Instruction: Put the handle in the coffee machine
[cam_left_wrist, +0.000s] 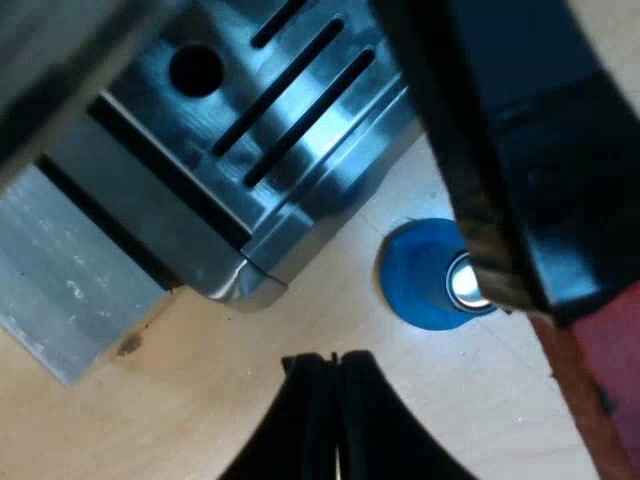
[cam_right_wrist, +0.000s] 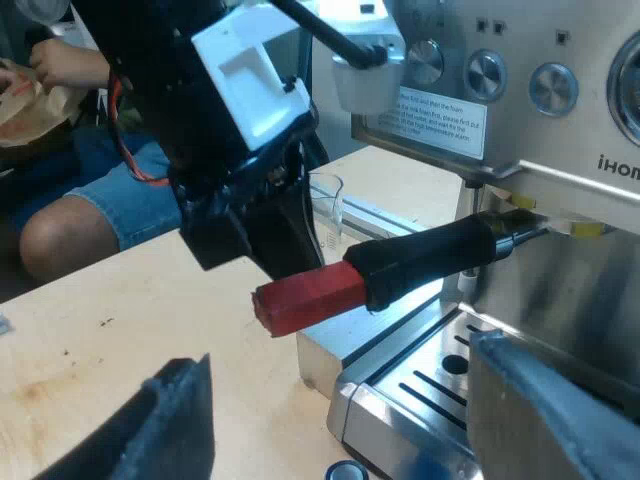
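pale wood desk (cam_left_wrist: 300, 300) under espresso machine (cam_right_wrist: 560, 120). left claw (cam_left_wrist: 323, 368) together beside handle (cam_right_wrist: 420, 262); right claw (cam_right_wrist: 340, 355) apart. suggest pushing handle sideways steadily to lock.

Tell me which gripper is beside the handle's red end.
The left gripper: it is right at the handle's red end, while the right gripper, jaws open, stands apart from it.
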